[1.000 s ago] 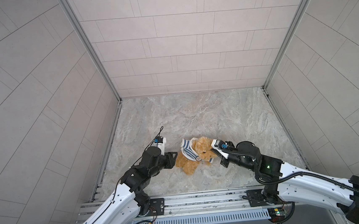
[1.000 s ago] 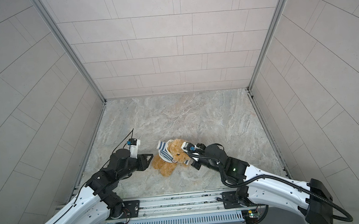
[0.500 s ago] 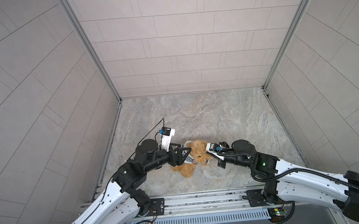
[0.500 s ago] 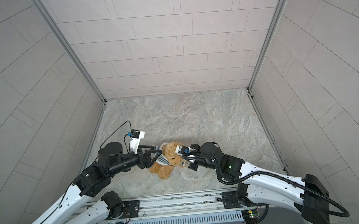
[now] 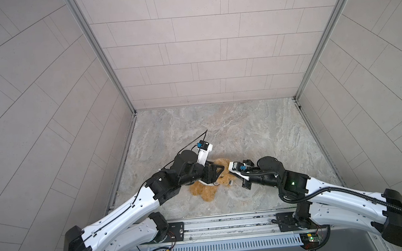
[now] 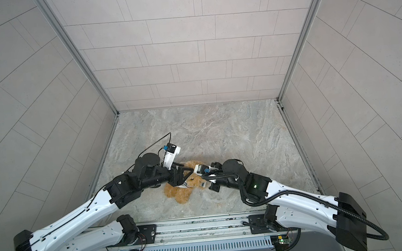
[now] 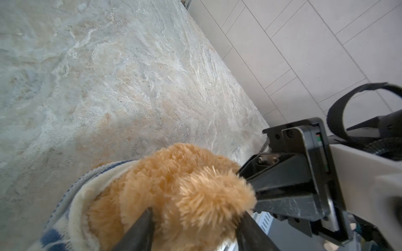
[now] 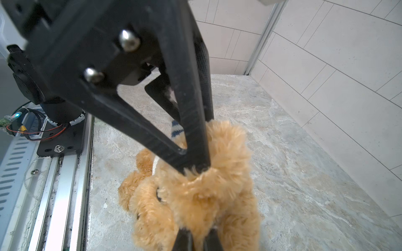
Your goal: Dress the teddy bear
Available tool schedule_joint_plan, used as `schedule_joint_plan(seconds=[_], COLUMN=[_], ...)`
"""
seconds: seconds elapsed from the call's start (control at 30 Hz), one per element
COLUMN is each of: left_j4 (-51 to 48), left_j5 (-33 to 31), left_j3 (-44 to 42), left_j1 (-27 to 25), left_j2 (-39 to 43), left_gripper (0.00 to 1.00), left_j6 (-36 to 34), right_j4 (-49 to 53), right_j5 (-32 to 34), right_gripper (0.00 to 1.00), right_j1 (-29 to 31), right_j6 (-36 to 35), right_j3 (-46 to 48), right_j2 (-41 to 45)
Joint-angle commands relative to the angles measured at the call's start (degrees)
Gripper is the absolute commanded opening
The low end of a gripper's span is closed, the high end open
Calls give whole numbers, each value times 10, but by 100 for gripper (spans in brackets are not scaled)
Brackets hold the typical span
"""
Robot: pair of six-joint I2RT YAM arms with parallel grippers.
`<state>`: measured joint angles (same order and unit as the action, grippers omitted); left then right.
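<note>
The golden-brown teddy bear (image 5: pixel 205 192) (image 6: pixel 181 195) lies on the marble tabletop near the front middle, its head under both grippers. My left gripper (image 5: pixel 220 176) (image 7: pixel 193 228) reaches in from the left, and its fingers (image 8: pixel 191 121) are pressed into the fur of the bear's head (image 7: pixel 185 184) on both sides. My right gripper (image 5: pixel 232 178) (image 8: pixel 196 236) comes from the right and is shut on a tuft of the bear's fur (image 8: pixel 206 195). The navy-and-white striped shirt (image 7: pixel 71 206) (image 8: pixel 176 130) is bunched round the bear behind its head, mostly hidden in both top views.
A metal rail (image 5: pixel 227 223) (image 8: pixel 61 184) with both arm bases runs along the front edge, close to the bear. Tiled walls enclose the left, back and right. Bare marble tabletop (image 5: pixel 220 129) stretches behind the bear.
My left arm swung right from beside the bear to over its head, and its jaws opened wide, then closed in on the fur. The right gripper kept its grip and shifted slightly left.
</note>
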<state>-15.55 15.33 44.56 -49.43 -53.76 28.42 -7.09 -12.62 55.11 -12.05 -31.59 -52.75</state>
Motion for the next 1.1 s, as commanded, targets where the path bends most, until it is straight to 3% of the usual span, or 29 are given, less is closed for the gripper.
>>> schedule_joint_plan(seconds=[0.0, 0.17, 0.23, 0.33, 0.47, 0.7, 0.93, 1.07], left_j4=[11, 24, 32, 37, 41, 80, 90, 109], left_j5=[-15, -19, -19, -20, -5, 90, 106, 114], left_j3=[11, -6, -12, -17, -30, -80, -95, -101], left_j1=[-2, -2, -2, -2, 22, 98, 99, 99], left_j2=[-2, 8, 13, 20, 49, 120, 139, 137], left_gripper=[51, 27, 13, 0, 0, 0, 0, 0], left_j6=[0, 11, 15, 9, -4, 1, 7, 19], right_j4=[-38, -60, -68, -73, -84, -70, -60, -54], right_j5=[-16, -11, -6, -2, 16, 40, 35, 46], right_gripper=[0, 4, 11, 25, 46, 57, 59, 54], right_j1=[3, 3, 4, 5, 5, 5, 5, 3], right_j6=[-10, 3, 10, 19, 41, 61, 48, 33], right_j3=[-19, -9, 2, 18, 53, 98, 106, 103], right_j2=[-1, -2, 2, 14, 64, 140, 149, 139])
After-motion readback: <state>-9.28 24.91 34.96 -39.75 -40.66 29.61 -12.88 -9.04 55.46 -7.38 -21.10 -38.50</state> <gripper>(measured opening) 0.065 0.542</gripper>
